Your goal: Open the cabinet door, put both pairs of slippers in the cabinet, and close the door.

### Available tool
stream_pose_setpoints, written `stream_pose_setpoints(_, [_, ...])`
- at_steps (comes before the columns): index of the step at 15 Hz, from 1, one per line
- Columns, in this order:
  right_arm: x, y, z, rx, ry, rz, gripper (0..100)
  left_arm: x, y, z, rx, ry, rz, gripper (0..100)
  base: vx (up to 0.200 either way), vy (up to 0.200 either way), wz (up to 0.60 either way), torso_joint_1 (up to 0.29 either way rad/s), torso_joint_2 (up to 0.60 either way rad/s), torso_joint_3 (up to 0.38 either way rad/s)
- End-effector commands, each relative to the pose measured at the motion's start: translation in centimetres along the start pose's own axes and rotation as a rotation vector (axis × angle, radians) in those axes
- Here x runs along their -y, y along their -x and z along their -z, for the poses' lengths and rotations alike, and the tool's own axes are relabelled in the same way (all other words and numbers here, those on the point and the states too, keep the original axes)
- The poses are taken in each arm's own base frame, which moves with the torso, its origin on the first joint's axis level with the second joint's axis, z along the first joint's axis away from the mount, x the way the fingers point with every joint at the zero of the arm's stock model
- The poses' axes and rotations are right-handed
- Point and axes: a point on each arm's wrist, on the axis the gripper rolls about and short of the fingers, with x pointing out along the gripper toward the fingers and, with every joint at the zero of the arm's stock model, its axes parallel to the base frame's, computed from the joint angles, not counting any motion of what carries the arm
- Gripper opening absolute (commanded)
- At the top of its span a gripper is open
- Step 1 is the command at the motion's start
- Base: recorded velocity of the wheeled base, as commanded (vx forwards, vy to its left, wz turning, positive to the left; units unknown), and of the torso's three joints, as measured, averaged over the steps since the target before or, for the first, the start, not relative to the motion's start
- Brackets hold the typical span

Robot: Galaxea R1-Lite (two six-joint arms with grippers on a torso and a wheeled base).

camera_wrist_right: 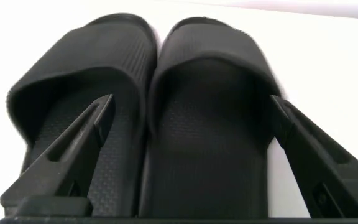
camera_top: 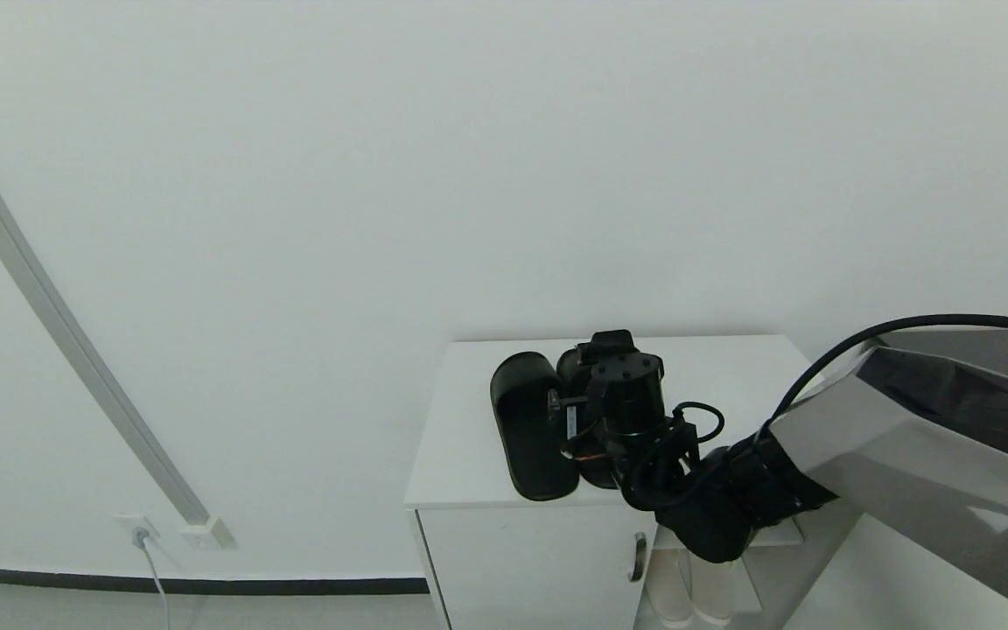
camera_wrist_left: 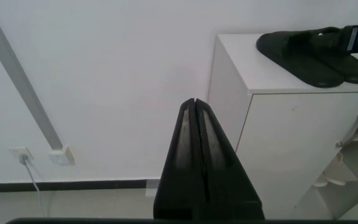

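A pair of black slippers [camera_top: 535,433] lies side by side on top of the white cabinet [camera_top: 469,437], near its front edge. My right gripper [camera_top: 600,372] is down at them and open. In the right wrist view its fingers [camera_wrist_right: 73,155] stand wide apart, one over the footbed of one black slipper [camera_wrist_right: 82,93], the other just outside the second slipper [camera_wrist_right: 207,112]. The cabinet's right side stands open, with white slippers [camera_top: 688,595] inside at the bottom. My left gripper [camera_wrist_left: 194,124] hangs shut and empty, off the cabinet's left side, well below the black slippers [camera_wrist_left: 316,53].
The cabinet's left door [camera_top: 521,569] is closed, with a metal handle [camera_top: 638,556] on its right edge. A plain wall stands behind. A slanted cable duct [camera_top: 66,332] runs down to a wall socket [camera_top: 138,529] left of the cabinet.
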Motion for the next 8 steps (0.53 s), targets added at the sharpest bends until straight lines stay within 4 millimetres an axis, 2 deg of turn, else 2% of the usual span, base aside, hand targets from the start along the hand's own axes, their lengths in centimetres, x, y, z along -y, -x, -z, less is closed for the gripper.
stream_pose_setpoints(1, [-0.2, -1.6, 0.8, 0.002, 0.000, 0.004, 100, 0.0, 0.0, 0.0, -0.001, 0.002, -0.001, 0, 0.000, 0.000, 0.00, 0.000, 0.00, 0.000])
stream_pose_setpoints(8, [-1.3, -4.7, 2.4, 0.023, 0.032, -0.015, 100, 0.0, 0.0, 0.0, -0.001, 0.005, -0.004, 0, 0.000, 0.000, 0.00, 0.000, 0.00, 0.000])
